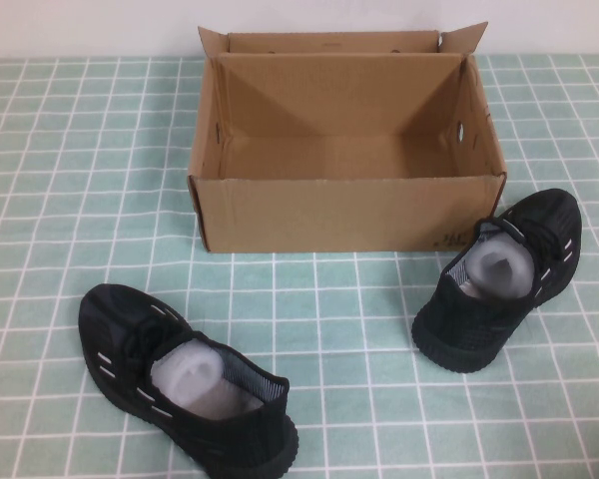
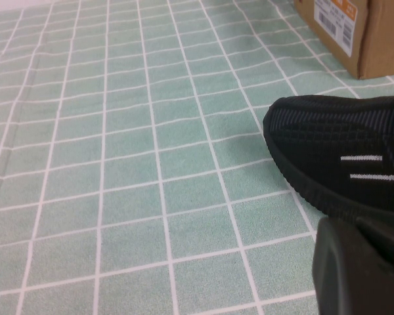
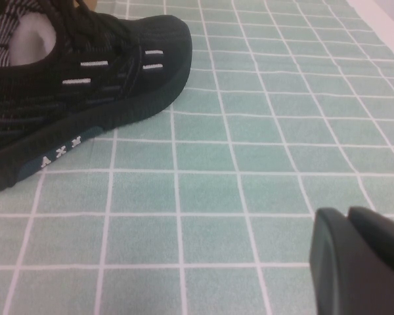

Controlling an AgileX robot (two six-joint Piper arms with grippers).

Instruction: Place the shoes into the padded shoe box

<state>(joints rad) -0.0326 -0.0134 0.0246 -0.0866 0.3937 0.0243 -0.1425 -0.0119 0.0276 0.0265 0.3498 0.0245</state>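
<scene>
My left gripper hangs low over the green-and-white checked tablecloth, out of the high view; its dark fingers are closed together with nothing between them. Just beyond it lies the left sneaker, black knit with short white dashes on its side, white paper stuffing in the opening, toe pointing toward the far left, heel toward the near edge. It sits on the cloth in front of the box's left corner, apart from it. The brown cardboard shoe box stands in the middle at the back, flaps upright, interior bare, small holes in the side walls, a small dark print at its front right corner. The right sneaker rests just off that corner, heel toward me, toe angled to the far right, grey lining and white stuffing showing. My right gripper hovers near that shoe's toe side, above the cloth, fingers likewise shut and holding nothing.
</scene>
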